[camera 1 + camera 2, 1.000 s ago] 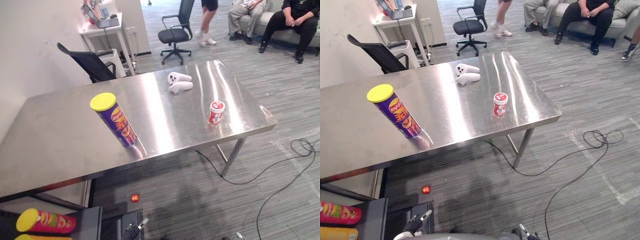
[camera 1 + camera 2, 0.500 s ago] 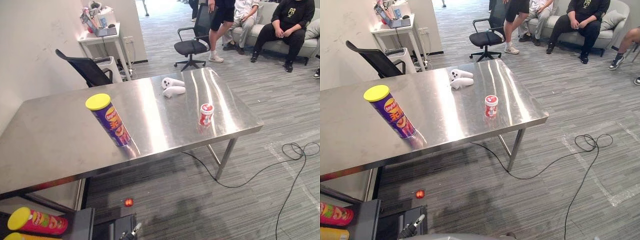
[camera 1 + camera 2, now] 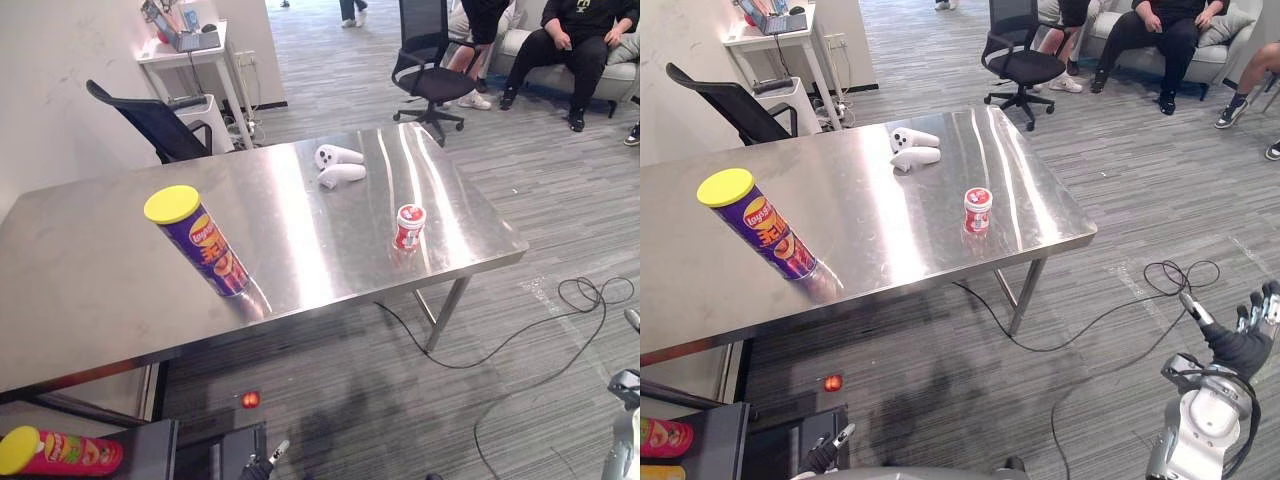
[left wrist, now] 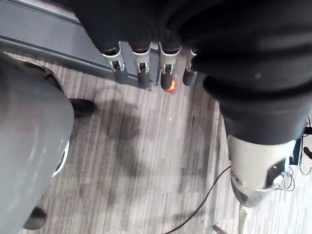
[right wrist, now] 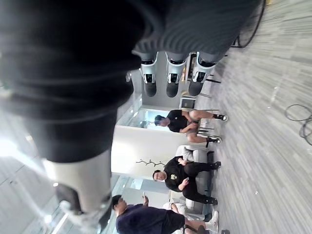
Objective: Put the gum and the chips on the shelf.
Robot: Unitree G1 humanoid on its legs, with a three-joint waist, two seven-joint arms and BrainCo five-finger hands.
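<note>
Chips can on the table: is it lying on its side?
No, the chips can stands upright on the table, yellow lid up.

office lounge: swivel chair (image 3: 432, 75), steel table (image 3: 90, 300), seated people (image 3: 575, 40)

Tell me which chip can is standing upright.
The yellow-lidded purple can on the steel table; the red can, low at lower left, lies on its side.
</note>
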